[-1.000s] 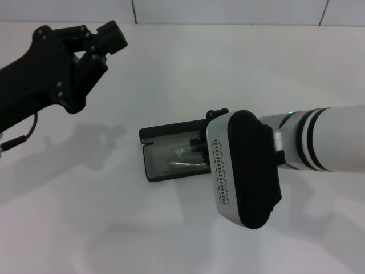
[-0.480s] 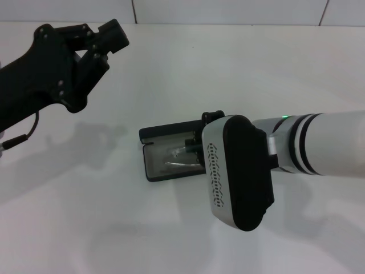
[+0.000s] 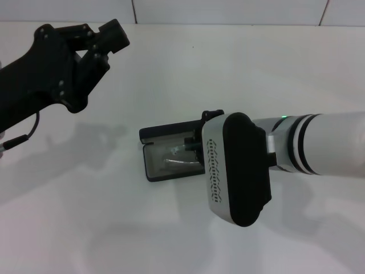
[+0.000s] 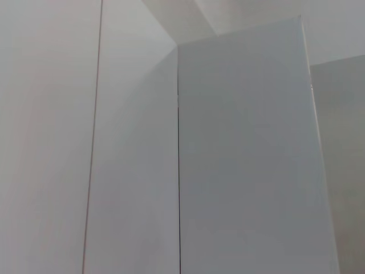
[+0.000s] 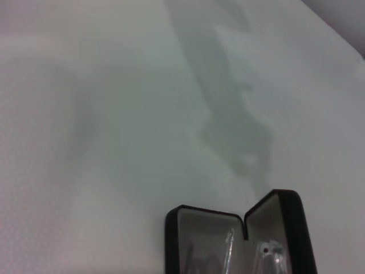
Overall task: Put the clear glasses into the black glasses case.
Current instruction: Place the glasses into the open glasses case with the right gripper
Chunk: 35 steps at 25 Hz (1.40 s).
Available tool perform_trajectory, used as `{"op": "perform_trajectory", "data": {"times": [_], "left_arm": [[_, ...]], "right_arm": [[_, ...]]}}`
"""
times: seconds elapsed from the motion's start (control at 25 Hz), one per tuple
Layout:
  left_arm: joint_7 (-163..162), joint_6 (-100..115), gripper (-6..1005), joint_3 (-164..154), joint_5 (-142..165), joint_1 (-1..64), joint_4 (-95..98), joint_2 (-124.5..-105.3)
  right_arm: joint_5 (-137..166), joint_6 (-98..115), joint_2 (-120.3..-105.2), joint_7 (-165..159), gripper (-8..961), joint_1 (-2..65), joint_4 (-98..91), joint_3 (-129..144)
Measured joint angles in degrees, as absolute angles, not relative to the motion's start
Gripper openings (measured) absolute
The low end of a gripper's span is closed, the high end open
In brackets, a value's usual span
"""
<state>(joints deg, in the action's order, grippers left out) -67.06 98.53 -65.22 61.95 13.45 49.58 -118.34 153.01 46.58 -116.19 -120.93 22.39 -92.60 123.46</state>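
1. Over the open black glasses case [image 3: 171,151], your right gripper [image 3: 201,149] sits low at the case's right end, with its bulky wrist housing covering that end. I cannot tell whether its fingers are apart or together; they are hidden in every view.
2. The clear glasses [image 3: 179,158] are held in your right gripper, being lowered into the case; glints of the frame also show in the right wrist view [image 5: 228,251].
3. Risk, as a judgement: a lift with a finger caught on a thin arm would drag the glasses out. The case is light and may slide or tip on the smooth top if nudged.
4. Risk: the upright lid could snap over a protruding arm if bumped.
5. Your left gripper [image 3: 100,43] is parked high at the far left, well apart, fingers close together.
6. The table [image 3: 114,228] is plain white and glossy, with soft shadows. White wall panels stand behind it [image 4: 239,142].
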Motion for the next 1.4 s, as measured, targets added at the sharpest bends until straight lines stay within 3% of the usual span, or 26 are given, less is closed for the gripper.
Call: {"op": "perform_trajectory", "data": {"times": [1.0,1.4], "left_arm": [[-67.11,98.77,40,-65.35,62.05,13.45,49.57,-118.84],[-67.06,98.79,40,-65.3,62.23,13.45,49.57,-118.82]], "right_arm": [[153.38,46.08,-116.19,-124.89,39,23.31,-91.85,123.35],[153.46,46.22,-116.19,-124.89,85,23.54,-92.28,123.46]]}}
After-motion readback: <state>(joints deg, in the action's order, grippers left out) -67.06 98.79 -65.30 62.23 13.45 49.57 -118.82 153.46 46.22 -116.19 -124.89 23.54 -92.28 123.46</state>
